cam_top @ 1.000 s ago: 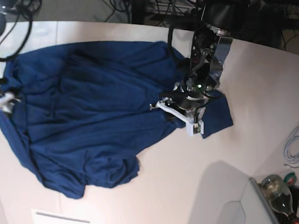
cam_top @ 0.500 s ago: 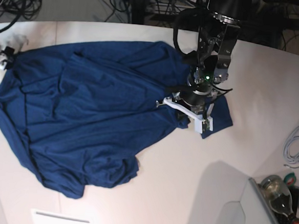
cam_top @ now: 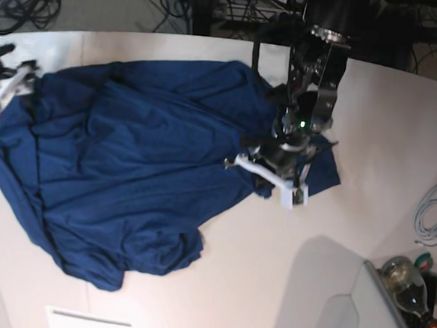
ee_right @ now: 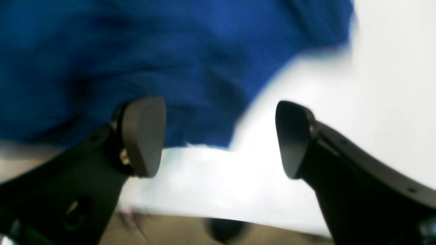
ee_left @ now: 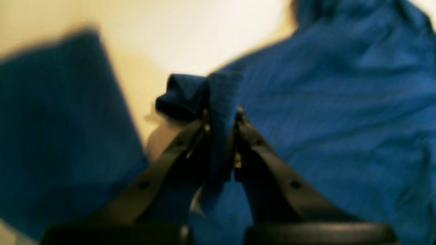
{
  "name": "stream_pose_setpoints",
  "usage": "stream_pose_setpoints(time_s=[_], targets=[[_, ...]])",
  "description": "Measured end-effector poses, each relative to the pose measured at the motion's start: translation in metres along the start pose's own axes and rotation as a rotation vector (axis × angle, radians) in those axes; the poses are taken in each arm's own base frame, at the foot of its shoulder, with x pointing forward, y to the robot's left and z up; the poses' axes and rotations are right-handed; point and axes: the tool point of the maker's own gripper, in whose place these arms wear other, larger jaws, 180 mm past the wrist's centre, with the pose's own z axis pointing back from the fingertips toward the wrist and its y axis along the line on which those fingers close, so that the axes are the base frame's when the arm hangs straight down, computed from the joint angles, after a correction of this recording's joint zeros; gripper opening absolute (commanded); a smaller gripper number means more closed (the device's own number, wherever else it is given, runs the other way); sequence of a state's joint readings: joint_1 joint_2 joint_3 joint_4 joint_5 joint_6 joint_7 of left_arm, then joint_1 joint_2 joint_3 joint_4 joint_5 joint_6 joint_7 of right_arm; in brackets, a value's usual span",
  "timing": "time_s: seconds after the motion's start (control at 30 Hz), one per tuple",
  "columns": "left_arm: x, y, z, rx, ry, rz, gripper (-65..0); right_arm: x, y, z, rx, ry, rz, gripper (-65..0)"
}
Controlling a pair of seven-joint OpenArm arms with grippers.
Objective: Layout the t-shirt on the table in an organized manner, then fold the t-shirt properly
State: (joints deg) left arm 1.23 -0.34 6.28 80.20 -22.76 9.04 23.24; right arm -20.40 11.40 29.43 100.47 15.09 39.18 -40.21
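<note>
My left jaws (ee_left: 220,117) are pressed together on a bunched fold of the t-shirt (cam_top: 136,166); the navy cloth rises between the two tips and spills over them in a small crumpled peak. To the right of those jaws the shirt runs on in broad, wrinkled folds; to their left another patch of the same cloth lies apart from the pinched fold, with a strip of pale bench (cam_top: 371,122) showing between the two. That view is blurred, so I cannot tell which part of the shirt I have.

My right jaws (ee_right: 219,137) stand spread wide and hold nothing. The shirt's edge lies ahead of them and toward the left tip and reaches into the gap between the tips, and bare white bench fills the rest of the gap and everything to the right.

From the base view the shirt lies rumpled across the bench, with my left arm (cam_top: 312,80) over one edge of it and my right jaws at the opposite edge. A coiled white cable (cam_top: 434,209) and a glass bottle (cam_top: 409,286) sit well beyond my left jaws, clear of the cloth.
</note>
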Motion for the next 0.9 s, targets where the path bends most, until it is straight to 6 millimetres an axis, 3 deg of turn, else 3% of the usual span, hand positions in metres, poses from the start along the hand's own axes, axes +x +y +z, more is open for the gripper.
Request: stream_pose_setpoints(time_s=[0.03,0.1,0.17,0.2,0.33,0.43,0.6,0.77,0.9], targets=[[0.011,-0.004,-0.003,-0.009,-0.019,0.000,-65.0,0.005,0.027,-0.001,0.067,0.008,0.080,-17.4],[0.037,-0.012,-0.008,-0.026,-0.073,-0.004,-65.0,-0.002,0.070,-0.006,0.159,0.073,0.192,-17.4],[0.056,-0.015,-0.014,-0.030,-0.102,-0.012,-65.0,-0.023,0.099,-0.010,0.227,0.169,0.285,-17.4],[0.061,-0.014,-0.018,-0.023,-0.109,-0.014,-65.0,-0.025,0.113,-0.012,0.265,0.172,0.315,-17.4],[0.059,-0.015,-0.035,-0.013,-0.075,-0.009,-65.0,-0.014,0.180,-0.012,0.430,0.128,0.437,-17.6],[0.045,-0.008,-0.044,0.007,-0.024,-0.009,-65.0,-0.002,0.236,-0.008,0.575,0.071,0.518,-17.6],[0.042,-0.005,-0.045,0.013,-0.016,-0.007,-65.0,0.024,0.277,-0.023,0.647,0.028,0.578,-17.6],[0.045,-0.004,-0.045,0.016,-0.022,-0.009,-65.0,0.014,0.317,-0.035,0.743,0.078,0.641,-17.6],[0.044,-0.001,-0.045,0.022,-0.020,-0.006,-65.0,-0.002,0.348,-0.031,0.819,0.116,0.679,-17.6]])
